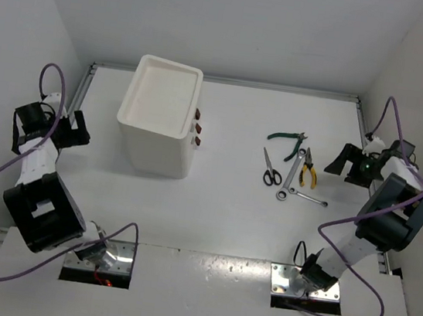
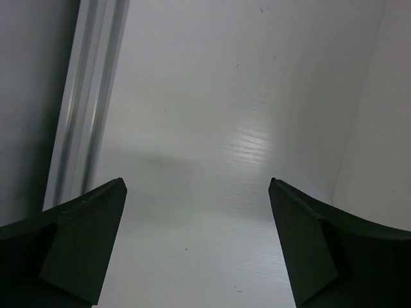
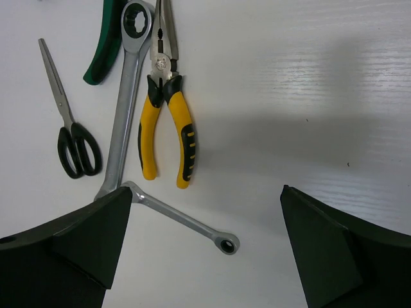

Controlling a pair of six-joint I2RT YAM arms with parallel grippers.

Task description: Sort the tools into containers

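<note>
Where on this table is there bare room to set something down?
Bare table lies between the white box and the scissors, and on the box's near side. Crowded near the right gripper: scissors, green pliers, yellow pliers, two wrenches.

White table point(image 1: 221, 206); aluminium rail point(image 2: 85, 109) along left edge; white walls point(image 1: 237, 21) around.

A white box point(image 1: 158, 116) stands upper left on the worktop point(image 1: 227, 215); green-handled pliers point(image 1: 284, 136), yellow-handled pliers point(image 1: 307, 171), scissors point(image 1: 269, 168) and 2 wrenches point(image 1: 293, 173) cluster right of centre.
</note>
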